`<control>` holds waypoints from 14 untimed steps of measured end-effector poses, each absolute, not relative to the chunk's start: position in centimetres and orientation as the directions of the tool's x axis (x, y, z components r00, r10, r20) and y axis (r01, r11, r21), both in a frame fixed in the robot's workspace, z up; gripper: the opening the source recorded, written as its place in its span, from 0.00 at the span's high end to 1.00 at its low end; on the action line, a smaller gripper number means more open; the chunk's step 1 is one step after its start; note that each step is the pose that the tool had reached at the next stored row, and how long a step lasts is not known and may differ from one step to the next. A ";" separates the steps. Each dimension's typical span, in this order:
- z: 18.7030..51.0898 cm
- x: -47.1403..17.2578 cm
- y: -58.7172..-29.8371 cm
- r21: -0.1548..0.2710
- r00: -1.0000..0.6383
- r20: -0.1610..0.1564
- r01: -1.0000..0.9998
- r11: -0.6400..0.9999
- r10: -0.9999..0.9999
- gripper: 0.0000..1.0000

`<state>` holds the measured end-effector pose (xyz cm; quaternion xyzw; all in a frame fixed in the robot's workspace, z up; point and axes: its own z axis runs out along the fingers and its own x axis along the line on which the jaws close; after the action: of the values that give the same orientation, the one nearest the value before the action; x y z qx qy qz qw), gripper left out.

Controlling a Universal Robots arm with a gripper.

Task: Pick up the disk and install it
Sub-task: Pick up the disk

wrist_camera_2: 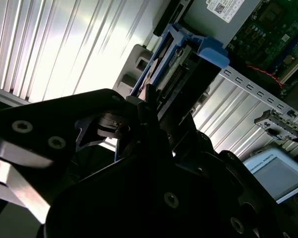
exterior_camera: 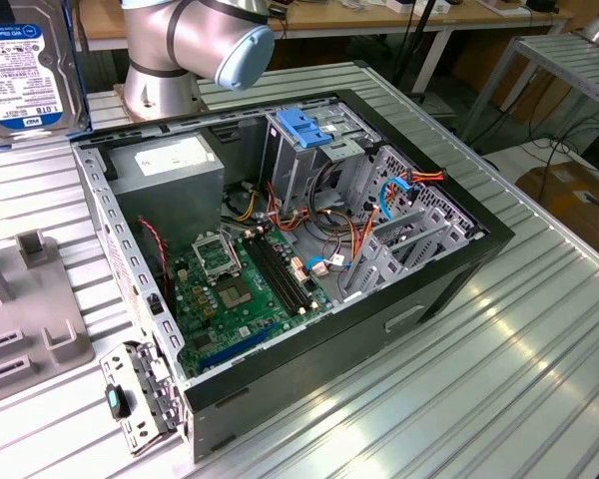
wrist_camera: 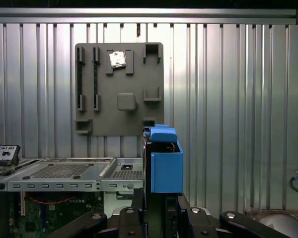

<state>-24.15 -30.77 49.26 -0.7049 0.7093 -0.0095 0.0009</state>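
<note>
- Gripper (wrist_camera: 161,203) clamped on the disk (wrist_camera: 165,168), blue carrier frame edge-on, above the ribbed bench (wrist_camera: 228,99).
- Grey fixture plate (wrist_camera: 114,79) lies on the bench beside the open computer case (exterior_camera: 429,289).

The site was a robotics laboratory or workshop. In the exterior view, a ribbed aluminium table (exterior_camera: 519,349) carried an opened computer case (exterior_camera: 379,334) with its circuit board (exterior_camera: 240,289) exposed. A robot arm base (exterior_camera: 165,70) stood at upper left, with wooden workbenches (exterior_camera: 359,22) and loose cables (exterior_camera: 569,150) behind.
</note>
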 end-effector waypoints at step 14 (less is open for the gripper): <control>49.3 -23.6 -30.8 -0.015 -0.006 0.012 -1.000 0.006 -1.000 0.65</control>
<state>-23.62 -30.77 49.26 -0.7048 0.7093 -0.0096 0.0009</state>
